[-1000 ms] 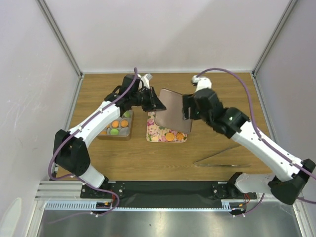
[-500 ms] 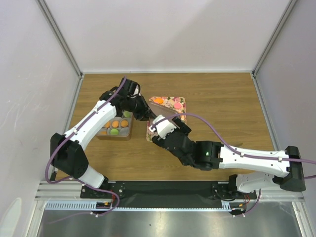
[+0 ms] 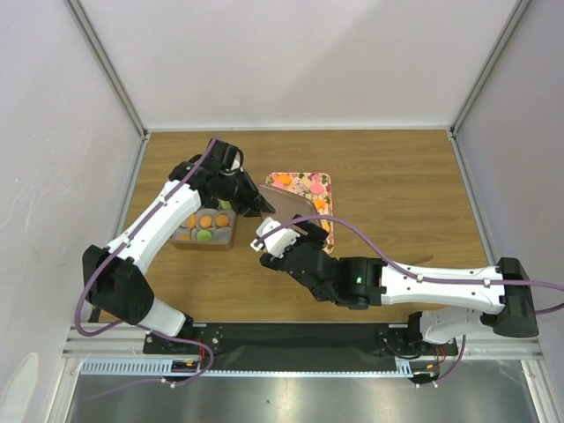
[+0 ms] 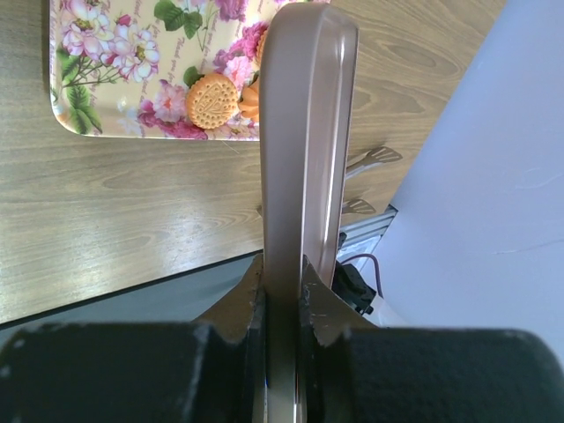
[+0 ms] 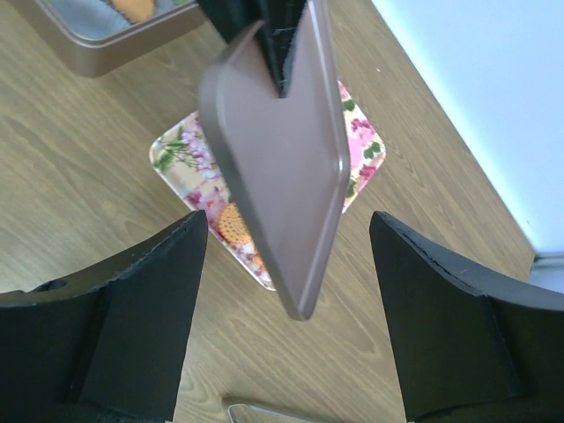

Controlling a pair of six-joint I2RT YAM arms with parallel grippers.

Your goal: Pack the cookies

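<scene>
Right gripper [image 5: 289,231] first, closest to us: jaws spread wide, nothing between them, one either side of the lid [image 5: 273,159], which hangs on edge in front of it. No contact that I can see.

Left gripper [image 4: 284,275] has that lid, pinched hard on its rim, and the panel stands upright above the table [image 3: 397,176].

Below and behind sits the floral tray [image 5: 363,150], with cookies [image 4: 211,100] lying flat on it. Orange and pink ones show, a few partly hidden by the lid.

Off to the left, the tin [image 3: 204,243] holds more cookies, orange and green, side by side.

My read on those discs: light, stiff, likely brittle at the edge, and lying so flat there's little to bite on. The best hold looks like fingertips straddling one across its width, straight down from above, with a gentle squeeze, well clear of its neighbours.
</scene>
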